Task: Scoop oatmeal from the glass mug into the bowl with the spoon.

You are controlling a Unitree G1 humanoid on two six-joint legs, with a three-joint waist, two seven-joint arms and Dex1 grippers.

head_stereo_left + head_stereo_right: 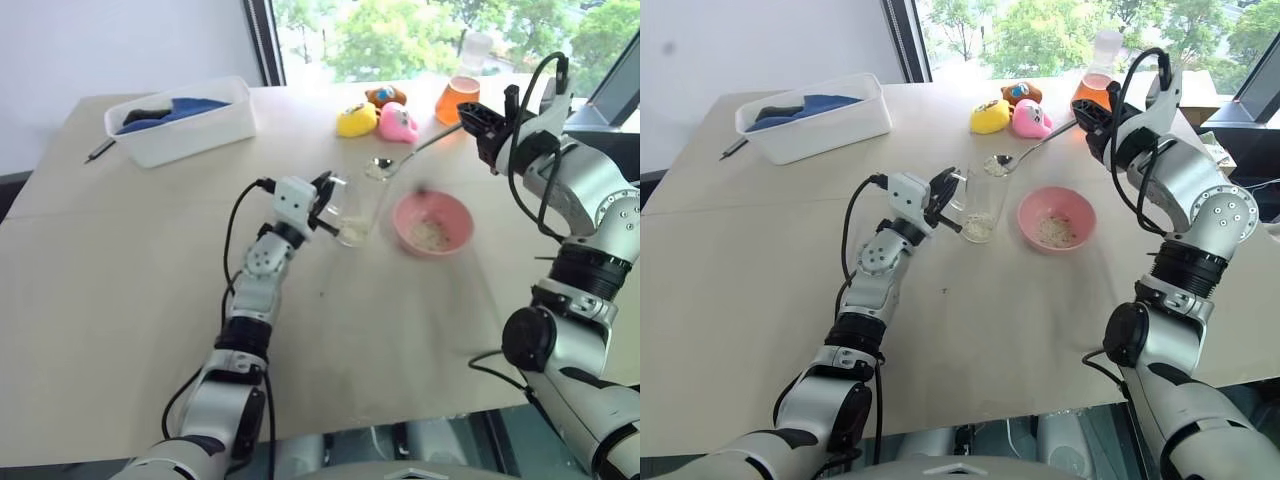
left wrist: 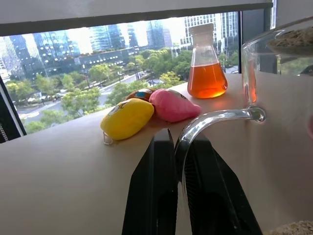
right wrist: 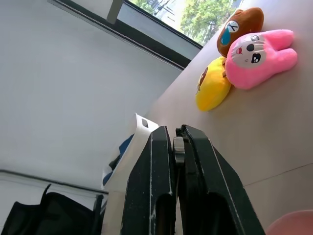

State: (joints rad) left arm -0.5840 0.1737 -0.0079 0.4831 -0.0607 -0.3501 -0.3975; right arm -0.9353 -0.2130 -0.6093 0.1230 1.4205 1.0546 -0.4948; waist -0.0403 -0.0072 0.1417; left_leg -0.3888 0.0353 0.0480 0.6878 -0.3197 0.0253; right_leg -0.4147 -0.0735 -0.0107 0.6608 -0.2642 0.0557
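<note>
Oatmeal [image 1: 978,228], pale beige flakes, lies at the bottom of the small clear glass mug [image 1: 983,203], which stands on the light wooden table [image 1: 760,260] just beside the shallow pink bowl [image 1: 1056,217]; a thin scatter of flakes lies in that bowl too. Clenched on the mug's curved glass handle, the left gripper [image 1: 947,201] holds the mug. Above the rim, the slim silver spoon [image 1: 1025,152] carries a small heap of flakes in its head, its long handle pinched in the right gripper [image 1: 1097,118].
</note>
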